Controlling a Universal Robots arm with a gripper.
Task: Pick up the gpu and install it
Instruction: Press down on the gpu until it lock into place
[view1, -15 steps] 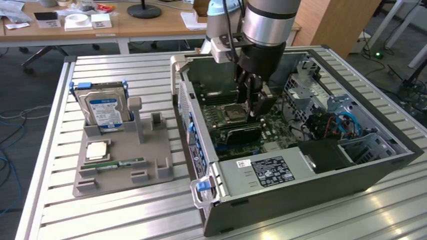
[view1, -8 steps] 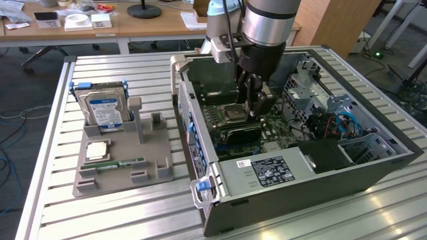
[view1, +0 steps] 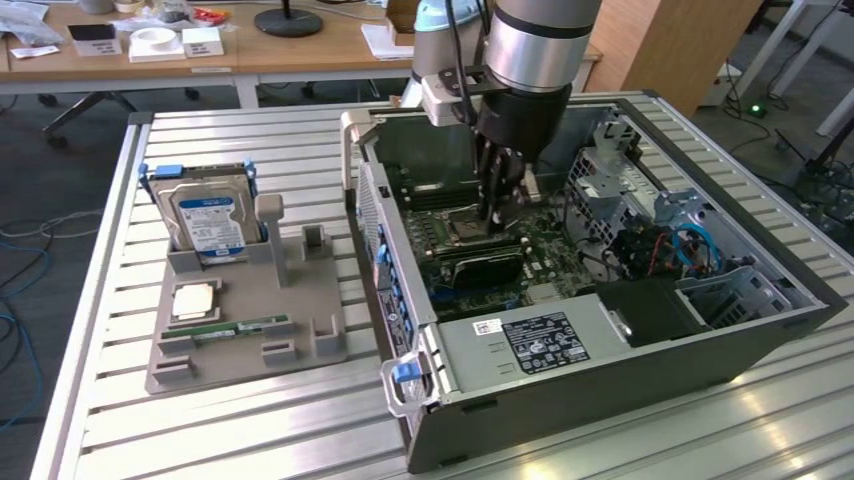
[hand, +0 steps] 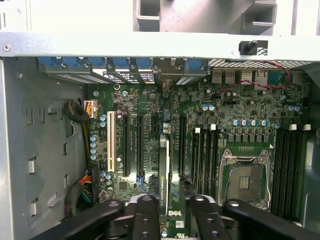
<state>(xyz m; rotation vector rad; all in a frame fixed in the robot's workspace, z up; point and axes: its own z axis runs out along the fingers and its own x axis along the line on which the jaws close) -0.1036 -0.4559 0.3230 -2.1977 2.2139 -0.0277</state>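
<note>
The black fingers (hand: 147, 212) stand parted in the wrist view, one on each side of the gpu (hand: 164, 170), a thin green circuit card seen edge-on. One finger lies close against the card. Between the card and the other finger we see a strip of board, so the fingers are released rather than clenched on it.

The gpu stands upright on its edge in one of the long black expansion slots of the green motherboard (hand: 240, 130). It sits among parallel slots, with a white slot (hand: 111, 140) a few rows off to one side. Its far end points toward the row of blue clips along the rear wall of the case. A square, silver-framed processor socket (hand: 246, 180) sits well apart from it on the same board.

In the exterior view the fingers reach straight down from the grey and silver robot arm (view1: 534, 50) into the open dark grey metal computer case (view1: 601, 370), which lies on its side on the slatted aluminium table (view1: 214, 430).

To the exterior view's left of the case, a grey plastic holder tray (view1: 307, 330) rests on the table. It carries an upright silver hard drive with a blue label (view1: 207, 215), a flat silver processor chip (view1: 196, 298) and a narrow green memory stick (view1: 240, 328).
</note>
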